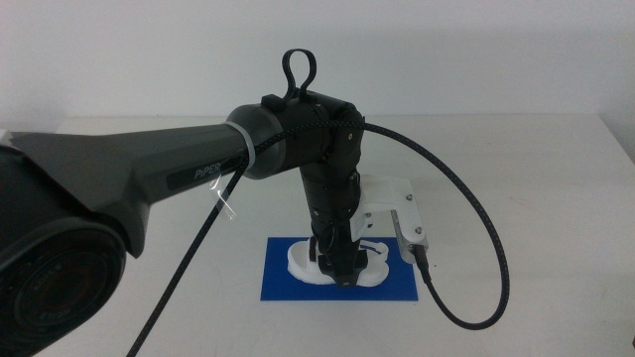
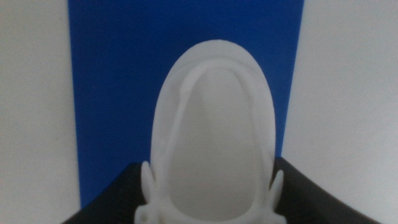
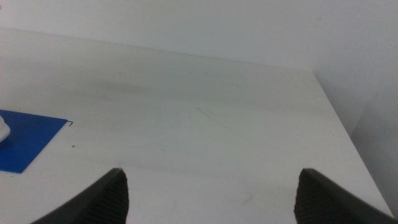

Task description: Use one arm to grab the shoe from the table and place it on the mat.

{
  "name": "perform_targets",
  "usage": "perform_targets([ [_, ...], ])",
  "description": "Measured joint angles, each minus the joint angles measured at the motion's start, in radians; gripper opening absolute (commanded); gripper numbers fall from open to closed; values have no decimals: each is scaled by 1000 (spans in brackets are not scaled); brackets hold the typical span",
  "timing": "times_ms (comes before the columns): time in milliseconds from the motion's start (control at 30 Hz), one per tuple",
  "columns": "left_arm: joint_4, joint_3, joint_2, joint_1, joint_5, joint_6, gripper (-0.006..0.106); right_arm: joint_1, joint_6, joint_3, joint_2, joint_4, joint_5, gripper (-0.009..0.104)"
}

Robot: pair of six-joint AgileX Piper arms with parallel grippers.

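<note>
The only readable text is the word "PIPER", in small pale letters on the dark casing of the left arm in the middle view. Neither wrist view shows any lettering.

The arm, large, black and jointed, reaches in from the left, bends down over the mat, and carries a black cable and a white block near its wrist. The mat is a flat dark blue rectangle lying on the white table. The shoe, a small white chunky-soled sandal, rests on the mat lengthwise along it, partly hidden under the arm's end.
</note>
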Motion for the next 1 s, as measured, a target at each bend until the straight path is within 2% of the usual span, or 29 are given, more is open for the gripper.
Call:
perform_targets([
  [167,26,0,0,0,0,7,9,0,0,0,0,0,0,78],
  [433,26,0,0,3,0,24,44,0,0,0,0,0,0,78],
  [467,26,0,0,3,0,26,60,0,0,0,0,0,0,78],
  [500,26,0,0,3,0,26,71,0,0,0,0,0,0,78],
  [733,30,0,0,3,0,26,84,0,0,0,0,0,0,78],
  [1000,35,-55,-8,4,102,21,85,0,0,0,0,0,0,78],
])
